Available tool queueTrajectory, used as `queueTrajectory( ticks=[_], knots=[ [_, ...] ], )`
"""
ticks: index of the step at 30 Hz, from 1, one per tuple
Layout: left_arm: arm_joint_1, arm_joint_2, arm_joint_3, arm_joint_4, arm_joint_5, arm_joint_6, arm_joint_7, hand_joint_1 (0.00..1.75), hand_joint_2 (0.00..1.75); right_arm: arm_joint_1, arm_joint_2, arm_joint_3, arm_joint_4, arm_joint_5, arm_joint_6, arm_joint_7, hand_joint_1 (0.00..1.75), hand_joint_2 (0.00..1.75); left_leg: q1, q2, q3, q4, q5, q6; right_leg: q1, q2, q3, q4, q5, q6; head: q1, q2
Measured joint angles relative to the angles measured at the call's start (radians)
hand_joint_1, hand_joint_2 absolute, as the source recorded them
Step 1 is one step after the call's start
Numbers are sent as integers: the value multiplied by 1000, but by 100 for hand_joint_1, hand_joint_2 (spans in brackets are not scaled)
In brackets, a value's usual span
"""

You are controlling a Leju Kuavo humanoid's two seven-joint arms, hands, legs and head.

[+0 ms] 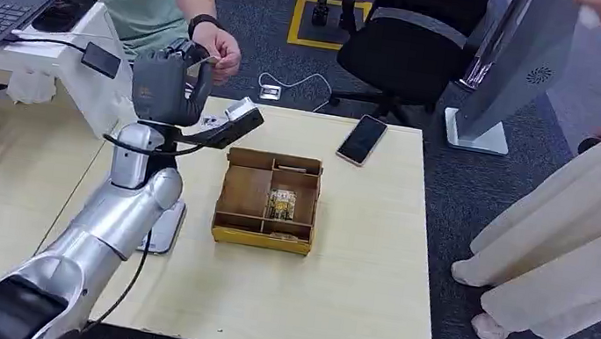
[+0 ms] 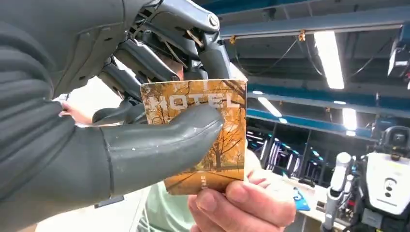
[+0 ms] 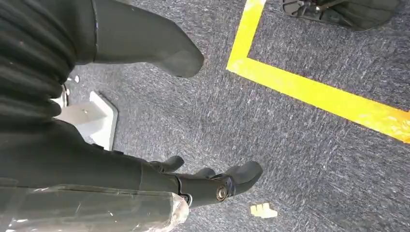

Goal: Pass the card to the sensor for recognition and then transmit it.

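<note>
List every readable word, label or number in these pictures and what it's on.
"HOTEL": on the card that the left hand holds and a person's hand touches.
Small print low on the card: too small to read.
Print on the card in the wooden box: blurred.

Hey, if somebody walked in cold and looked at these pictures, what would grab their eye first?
The left hand, raised at the table's far edge, pinches an orange card printed HOTEL while a person's hand takes its other end. On the pale table sits a wooden compartment box, with a phone beyond it.
</note>
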State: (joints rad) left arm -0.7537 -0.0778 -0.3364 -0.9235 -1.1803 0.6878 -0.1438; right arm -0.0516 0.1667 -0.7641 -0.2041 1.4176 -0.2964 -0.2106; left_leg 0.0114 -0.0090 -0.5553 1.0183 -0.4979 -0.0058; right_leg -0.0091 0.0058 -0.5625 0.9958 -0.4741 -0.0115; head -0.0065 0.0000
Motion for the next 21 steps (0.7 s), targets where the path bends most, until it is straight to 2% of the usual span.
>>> queueTrajectory(
  ticks=[1,2,12,13,21],
  knots=[
    [0,-3,4,6,-2,0,-2,101,175,0,0,0,0,0,0,0,0,175,0,0,0,0,0,0,0,0,0,0,0,0,0,0],
    [1,-6,9,13,5,0,-7,0,175,0,0,1,0,0,0,0,0,175,0,0,0,0,0,0,0,0,0,0,0,0,0,0],
    [20,-16,13,32,3,0,-8,0,175,0,0,5,0,0,1,2,0,175,0,0,0,0,0,0,0,0,0,0,0,0,0,0],
    [21,-16,13,32,-1,0,-8,0,0,0,0,5,0,0,1,2,0,175,0,0,0,0,0,0,0,0,0,0,0,0,0,0],
    [41,-18,25,32,-42,0,-9,0,0,0,0,5,0,-1,1,2,0,175,0,0,0,0,0,0,0,0,0,0,0,0,0,0]
  ],
)
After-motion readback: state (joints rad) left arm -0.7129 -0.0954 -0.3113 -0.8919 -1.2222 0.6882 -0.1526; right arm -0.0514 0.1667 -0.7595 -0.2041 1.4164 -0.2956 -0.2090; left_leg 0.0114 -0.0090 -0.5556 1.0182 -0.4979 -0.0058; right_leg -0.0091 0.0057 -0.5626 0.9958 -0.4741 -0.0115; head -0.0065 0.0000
